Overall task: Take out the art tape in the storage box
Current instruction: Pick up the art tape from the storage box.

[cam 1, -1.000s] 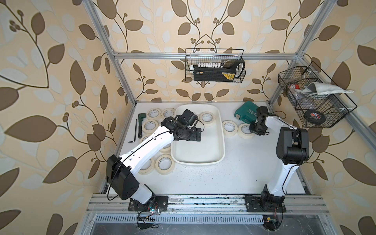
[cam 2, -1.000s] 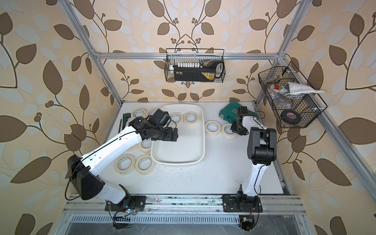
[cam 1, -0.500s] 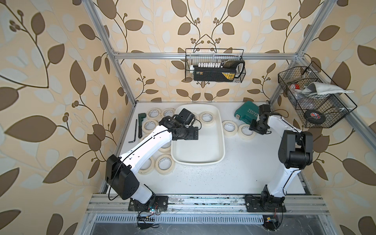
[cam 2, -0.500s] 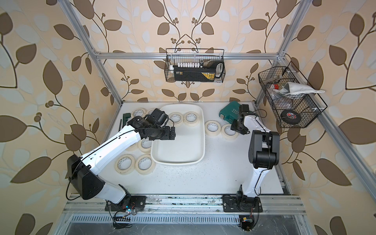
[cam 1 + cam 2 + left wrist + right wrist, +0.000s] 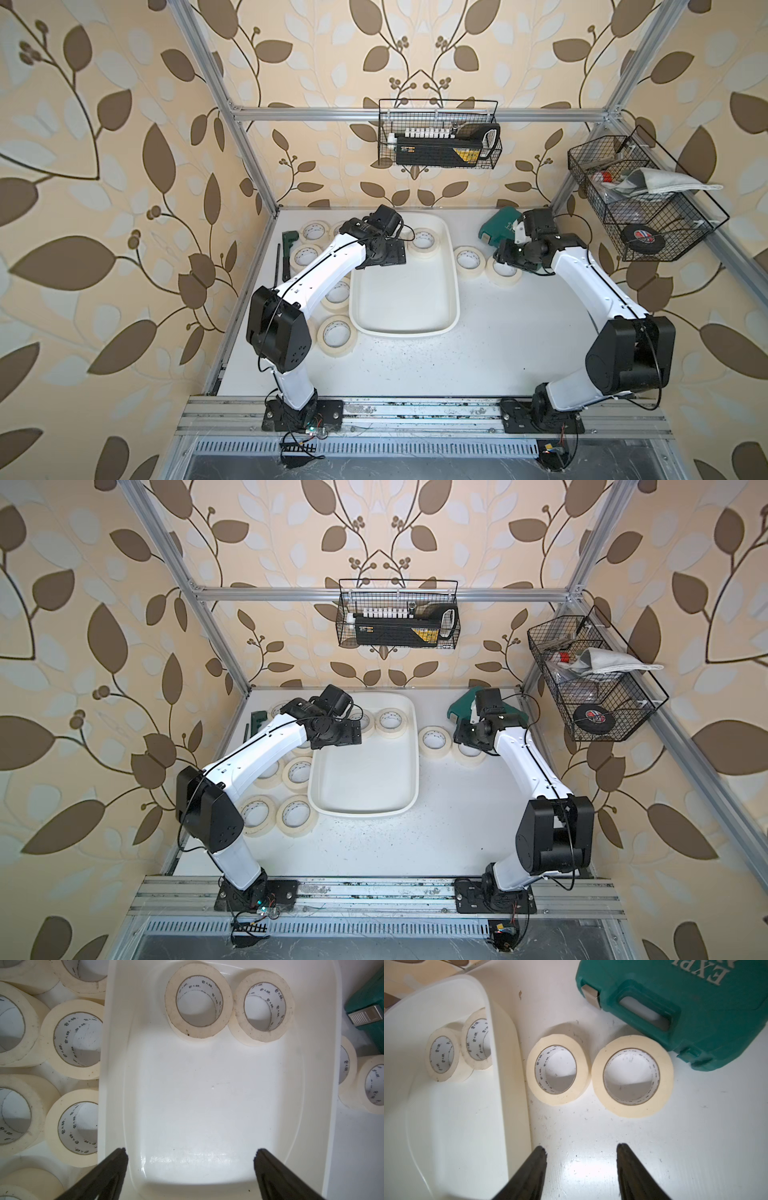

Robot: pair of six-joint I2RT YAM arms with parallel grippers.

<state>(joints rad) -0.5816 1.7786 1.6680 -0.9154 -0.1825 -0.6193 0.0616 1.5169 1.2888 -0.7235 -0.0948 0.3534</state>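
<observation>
Left gripper [image 5: 190, 1151] hangs over the box [image 5: 207, 1095], my fingers spread wide with nothing between them. Two tape rolls [image 5: 170, 1001] lie flat side by side at the box's back end. Right gripper [image 5: 581, 1147] is parted too and empty, over the table [image 5: 654, 1157] just outside the box, looking at two more tape rolls [image 5: 560, 1099] lying flat beside the teal case [image 5: 695, 1012], while others [image 5: 337, 351] crowd the table along the box's left side.

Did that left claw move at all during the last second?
Yes. The left gripper has slid toward the back wall, along the storage box, nearer the art tape inside it.
</observation>
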